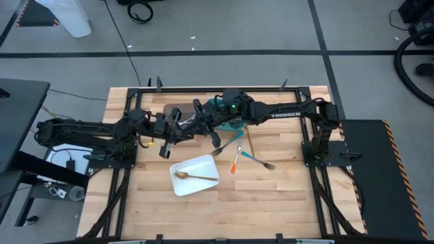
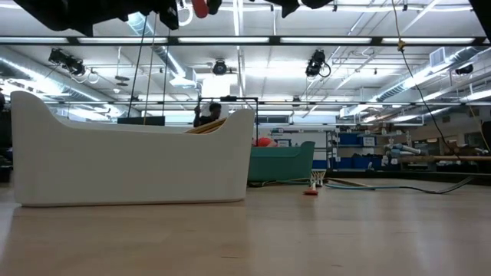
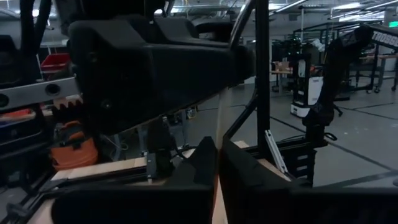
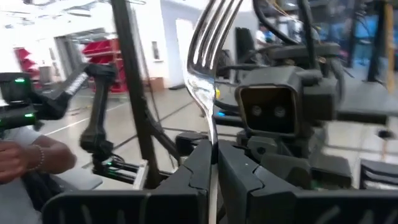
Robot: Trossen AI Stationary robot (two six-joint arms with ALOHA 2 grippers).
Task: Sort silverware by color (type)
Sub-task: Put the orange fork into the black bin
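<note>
A fork with silver tines and an orange-red handle is held in the air between my two grippers, above the table's far middle. My right gripper reaches in from the right and is shut on it. My left gripper faces it from the left and is shut on it too. More silverware lies on the wood to the right of centre: a silver fork, an orange-handled piece, a teal-handled fork and a tan piece. One gold piece lies in the white tray. My left gripper pinches the fork's orange-red handle between its two fingers, coming roughly level from the table's left. The handle runs on past the fingers. My right gripper pinches the fork's neck just below the tines between its two fingers, coming level from the table's right. The tines stand beyond the fingertips. The fork is clear of the table.
A teal bin sits under my right arm at the far middle, with a darker bin to its left. In the low view the white tray stands close, and the teal bin stands behind it. A person's hand shows beyond the table.
</note>
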